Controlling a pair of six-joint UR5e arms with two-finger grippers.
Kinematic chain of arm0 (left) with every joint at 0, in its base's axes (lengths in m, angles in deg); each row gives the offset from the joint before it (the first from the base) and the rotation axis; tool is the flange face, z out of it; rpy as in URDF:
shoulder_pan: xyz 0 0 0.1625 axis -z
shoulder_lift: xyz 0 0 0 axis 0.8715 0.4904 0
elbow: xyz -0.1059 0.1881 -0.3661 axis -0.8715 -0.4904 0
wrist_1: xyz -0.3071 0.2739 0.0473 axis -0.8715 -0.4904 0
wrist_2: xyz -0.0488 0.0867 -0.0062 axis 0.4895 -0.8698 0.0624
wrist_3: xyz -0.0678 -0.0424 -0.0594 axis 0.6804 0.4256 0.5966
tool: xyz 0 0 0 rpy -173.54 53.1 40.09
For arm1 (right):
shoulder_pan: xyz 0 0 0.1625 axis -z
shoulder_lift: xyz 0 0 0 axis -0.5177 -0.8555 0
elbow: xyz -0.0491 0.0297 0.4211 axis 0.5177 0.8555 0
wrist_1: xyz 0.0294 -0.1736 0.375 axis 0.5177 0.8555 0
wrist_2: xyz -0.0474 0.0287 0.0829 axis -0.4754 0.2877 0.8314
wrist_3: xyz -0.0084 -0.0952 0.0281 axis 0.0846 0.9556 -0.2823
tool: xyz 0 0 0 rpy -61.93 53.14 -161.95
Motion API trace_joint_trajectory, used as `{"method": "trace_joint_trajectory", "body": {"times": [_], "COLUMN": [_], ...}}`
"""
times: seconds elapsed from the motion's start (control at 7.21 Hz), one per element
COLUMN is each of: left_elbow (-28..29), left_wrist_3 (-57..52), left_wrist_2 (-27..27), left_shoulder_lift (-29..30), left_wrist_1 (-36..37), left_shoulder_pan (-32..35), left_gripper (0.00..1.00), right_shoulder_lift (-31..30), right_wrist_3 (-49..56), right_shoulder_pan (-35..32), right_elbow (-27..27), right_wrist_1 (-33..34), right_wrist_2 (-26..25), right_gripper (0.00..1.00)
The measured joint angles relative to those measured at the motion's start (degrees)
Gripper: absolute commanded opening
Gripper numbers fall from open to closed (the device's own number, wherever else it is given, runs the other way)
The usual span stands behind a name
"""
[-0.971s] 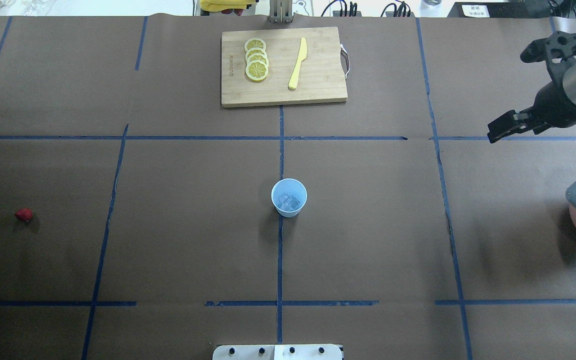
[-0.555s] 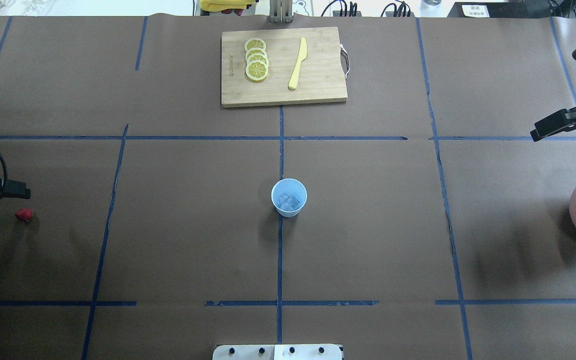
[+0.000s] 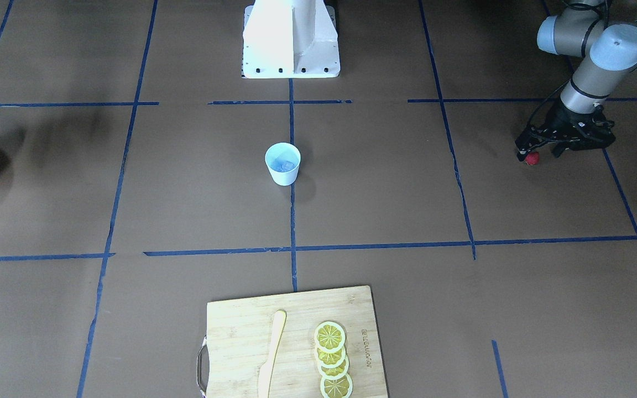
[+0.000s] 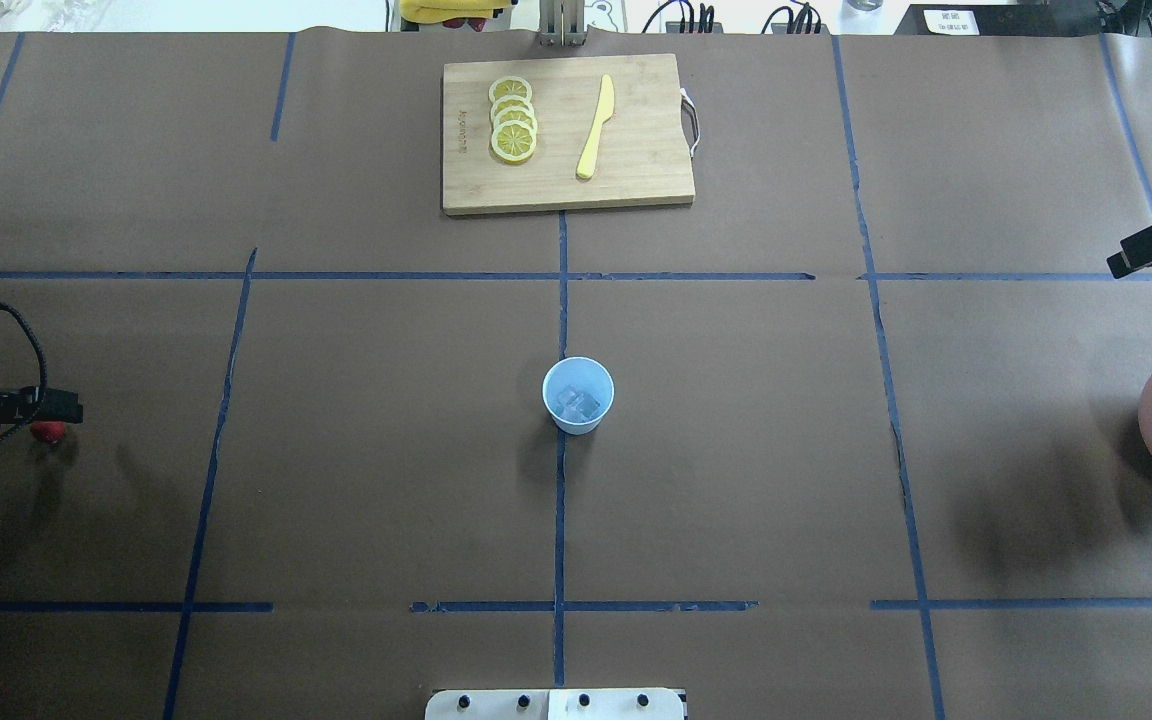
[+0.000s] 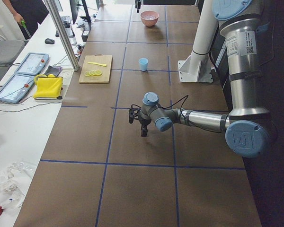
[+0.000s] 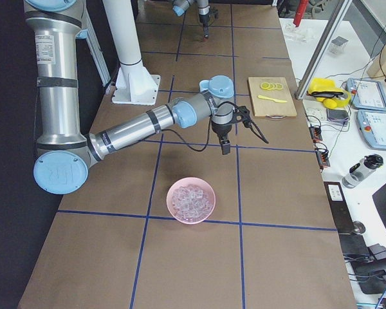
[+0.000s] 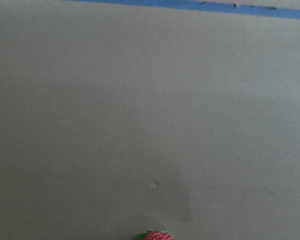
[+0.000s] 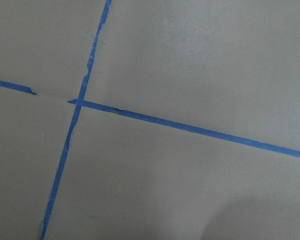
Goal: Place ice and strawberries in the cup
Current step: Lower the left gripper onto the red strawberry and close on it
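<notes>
1. Left arm: reaches out low over the table's left end, forearm near level, wrist turned down. The left gripper (image 3: 539,149) hangs just above the paper at the strawberry (image 3: 531,158).
2. Left tool: the fingers look parted, one tip just beside the berry, nothing held. This is read from the front view, where the gripper is small and dark, so it is tentative.
3. The strawberry lies on the table, well apart from the cup (image 4: 578,395). Overhead, the gripper covers only its upper edge. The left wrist camera catches only its top, at the frame's bottom edge.
4. Right arm: stretched low over the table's right end, wrist down. The right gripper (image 6: 228,135) is over bare paper near a tape crossing, near the pink bowl (image 6: 190,221) but not above it.
5. Right tool: fingers spread, empty. The overhead frame cuts it off, with one finger showing at the edge.
6. The cup stands upright at table centre on a tape line, with ice (image 4: 576,404) at its bottom. The cube count is unclear.
7. The bowl is cut off overhead and in front. The right side view shows it whole, holding cubes.
</notes>
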Motion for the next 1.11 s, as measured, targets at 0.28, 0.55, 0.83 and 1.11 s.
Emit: {"method": "trace_joint_trajectory", "body": {"times": [0.28, 0.55, 0.83, 1.11], "left_elbow": [1.8, 2.6, 2.6, 2.4], "left_wrist_3": [0.0, 0.0, -0.1, -0.1], "left_wrist_2": [0.0, 0.0, 0.2, 0.3], "left_shoulder_lift": [1.6, 2.5, 2.3, 1.9], "left_wrist_1": [-0.1, -0.1, -0.1, -0.2], "left_shoulder_pan": [-0.1, -0.1, -0.2, -0.2], "left_gripper": [0.90, 0.90, 0.90, 0.90], "right_shoulder_lift": [0.1, 0.1, 0.2, 0.2], "right_wrist_3": [-0.2, -0.4, -0.5, -0.6], "right_shoulder_pan": [0.0, 0.0, -0.1, -0.1], "right_elbow": [0.2, 0.2, 0.1, 0.0], "right_wrist_1": [-0.1, -0.1, -0.2, -0.2], "right_wrist_2": [0.0, 0.0, 0.1, 0.1], "right_gripper": [0.99, 0.99, 0.99, 0.99]}}
